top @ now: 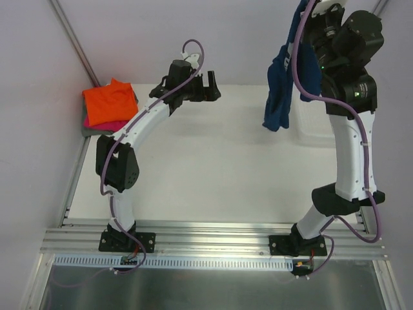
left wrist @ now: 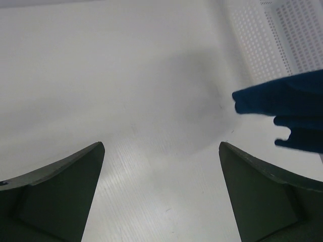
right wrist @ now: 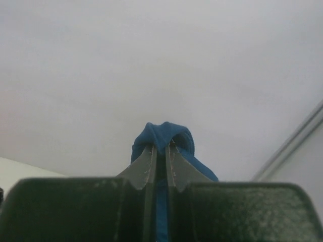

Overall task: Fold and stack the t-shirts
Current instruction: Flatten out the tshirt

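Note:
My right gripper (right wrist: 160, 147) is shut on a bunched fold of the navy blue t-shirt (top: 282, 84) and holds it high above the table's back right, so the cloth hangs down freely. The shirt's lower edge also shows in the left wrist view (left wrist: 287, 111). Its chest print is partly hidden. My left gripper (top: 210, 87) is open and empty above the back middle of the table, left of the hanging shirt. A folded bright orange t-shirt (top: 111, 102) lies on a pink one (top: 106, 124) and a grey one (top: 90, 131) at the back left corner.
The white plastic lattice basket (top: 316, 126) stands at the back right under the right arm; it also shows in the left wrist view (left wrist: 272, 35). A metal rail (top: 213, 248) runs along the near edge. Walls close the back and left sides.

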`<act>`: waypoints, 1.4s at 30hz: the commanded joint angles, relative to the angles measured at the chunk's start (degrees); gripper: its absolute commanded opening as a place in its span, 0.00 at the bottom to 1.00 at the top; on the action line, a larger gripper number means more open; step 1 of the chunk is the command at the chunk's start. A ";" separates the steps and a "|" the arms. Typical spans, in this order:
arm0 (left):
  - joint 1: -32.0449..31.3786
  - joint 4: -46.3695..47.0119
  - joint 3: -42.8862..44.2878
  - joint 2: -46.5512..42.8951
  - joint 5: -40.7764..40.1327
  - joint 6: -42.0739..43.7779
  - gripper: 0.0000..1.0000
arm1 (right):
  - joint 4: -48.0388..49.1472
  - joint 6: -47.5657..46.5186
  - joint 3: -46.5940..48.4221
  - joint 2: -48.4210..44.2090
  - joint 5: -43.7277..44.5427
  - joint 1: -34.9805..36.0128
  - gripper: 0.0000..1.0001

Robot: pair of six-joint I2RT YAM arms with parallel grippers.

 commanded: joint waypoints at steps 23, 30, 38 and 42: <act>0.16 -1.44 -3.12 -10.59 -11.40 0.83 0.99 | 6.80 -0.32 -33.04 -7.82 -4.44 -1.35 0.00; 2.97 -2.14 -5.92 -13.14 -10.52 1.18 0.99 | -10.13 4.93 -46.49 -7.58 -8.56 -3.47 0.58; 6.40 -2.76 -8.31 -15.60 -9.03 0.65 0.99 | -14.38 8.45 -40.61 -1.09 -14.01 0.57 0.97; 7.28 -3.55 -10.58 -16.48 -6.49 0.12 0.99 | -16.85 10.30 -32.16 6.64 -18.50 0.93 0.97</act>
